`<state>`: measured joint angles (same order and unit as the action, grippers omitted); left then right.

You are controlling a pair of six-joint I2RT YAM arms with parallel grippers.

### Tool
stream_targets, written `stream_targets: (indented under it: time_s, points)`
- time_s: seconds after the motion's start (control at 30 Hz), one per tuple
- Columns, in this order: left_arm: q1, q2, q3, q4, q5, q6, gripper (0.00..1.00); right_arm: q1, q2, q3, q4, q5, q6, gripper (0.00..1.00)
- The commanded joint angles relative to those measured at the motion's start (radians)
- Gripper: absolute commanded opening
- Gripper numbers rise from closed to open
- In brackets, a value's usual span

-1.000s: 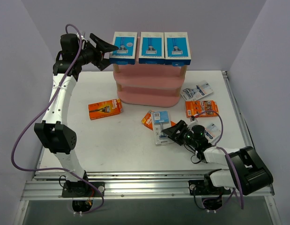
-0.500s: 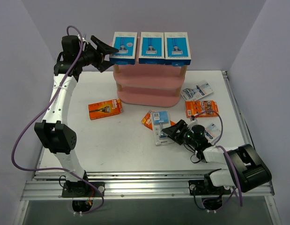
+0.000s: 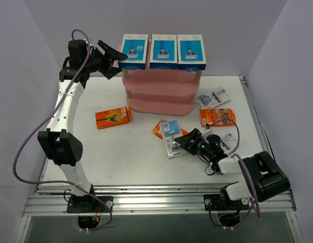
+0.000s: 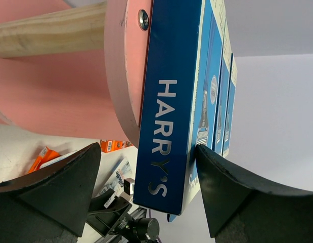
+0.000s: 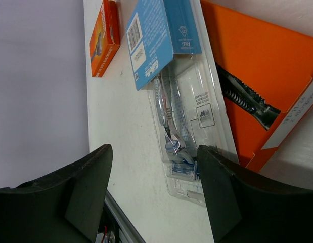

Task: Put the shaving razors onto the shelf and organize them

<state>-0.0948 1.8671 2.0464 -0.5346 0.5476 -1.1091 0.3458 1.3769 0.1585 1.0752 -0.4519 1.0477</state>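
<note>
1. A white table (image 3: 121, 152) stands between pale lilac walls (image 3: 25, 55), with aluminium rails (image 3: 146, 201) along its near edge.
2. The pink shelf (image 3: 159, 96) stands at the far middle of the table. Three blue Harry's boxes (image 3: 163, 51) lie flat side by side on its top tier.
3. The left gripper (image 3: 121, 59) is raised at the top tier's left end. Its jaws are spread wide, straddling the leftmost box and the board's edge without clamping.
4. The right gripper (image 3: 182, 140) is low, right of centre. Its jaws are parted either side of the near end of a clear blister pack (image 3: 172, 134), which lies flat, overlapping an orange card (image 3: 159, 129).
5. An orange pack (image 3: 113, 117) lies left of the shelf. A second blister pack (image 3: 213, 97) and a second orange card (image 3: 217, 117) lie to the right, and a third blister pack (image 3: 228, 142) lies just right of the right gripper.
</note>
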Motion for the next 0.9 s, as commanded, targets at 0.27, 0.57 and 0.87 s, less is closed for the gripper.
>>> stream_targets:
  time_s: [0.27, 0.57, 0.87]
  points:
    - [-0.017, 0.055, 0.075, -0.008, -0.038, 0.046, 0.84, -0.007, 0.077, -0.020, -0.049, -0.022, -0.012, 0.64]
    - [-0.042, 0.069, 0.109, -0.018, -0.043, 0.051, 0.84, -0.011, 0.105, -0.023, -0.024, -0.030, -0.009, 0.64]
    - [-0.048, 0.075, 0.109, -0.016, -0.041, 0.054, 0.84, -0.014, 0.125, -0.036, 0.011, -0.041, 0.000, 0.64]
